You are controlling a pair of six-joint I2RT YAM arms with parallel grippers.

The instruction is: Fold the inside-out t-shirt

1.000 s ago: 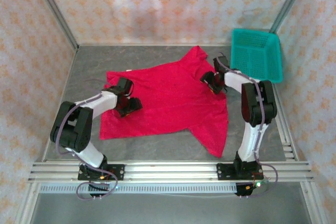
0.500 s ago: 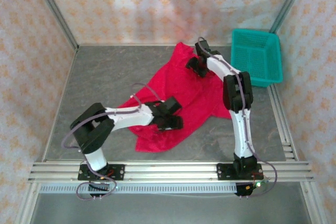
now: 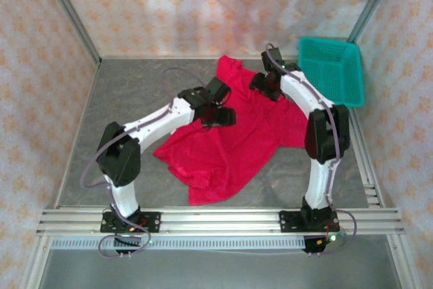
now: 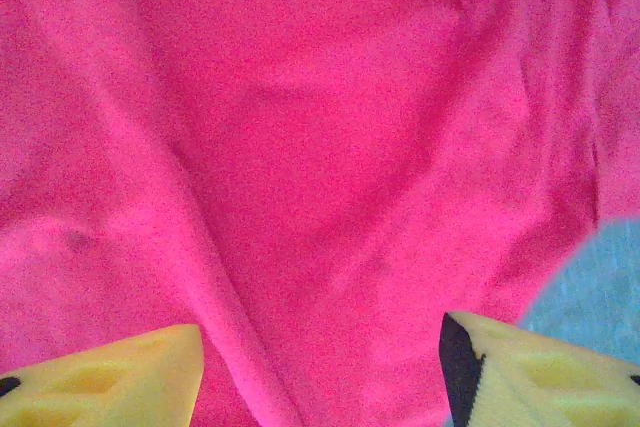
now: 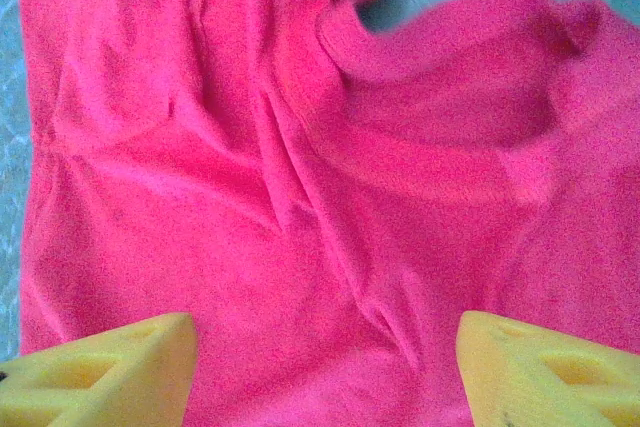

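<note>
Desk [image 3: 135, 93] comes first, grey and wide, with the teal basket [image 3: 331, 72] at its far right corner; I place everything else from that basket. My inside-out t-shirt [image 3: 237, 140] lies just left of the basket, not touching it as far as I can judge, and spreads crumpled away from it toward the near side; one corner bunches up level with the basket's far rim. My right gripper [image 3: 265, 86] sits over the cloth near the basket's left wall; my left gripper [image 3: 220, 106] hangs a little further from the basket, close beside the right one.

In the wrist views both grippers, left [image 4: 320, 347] and right [image 5: 325, 347], stand wide apart with nothing pinched; red cloth simply lies under the yellow fingers [image 4: 110, 377], creased into ridges.

My worry is the wrinkles; I judge the shirt is not yet flat, so closing here would likely catch a ridge or two layers at once, and any fold made over that would set crooked. My wrists are also close together; a careless sweep could knock them, or drag the far corner against the basket's mesh.
</note>
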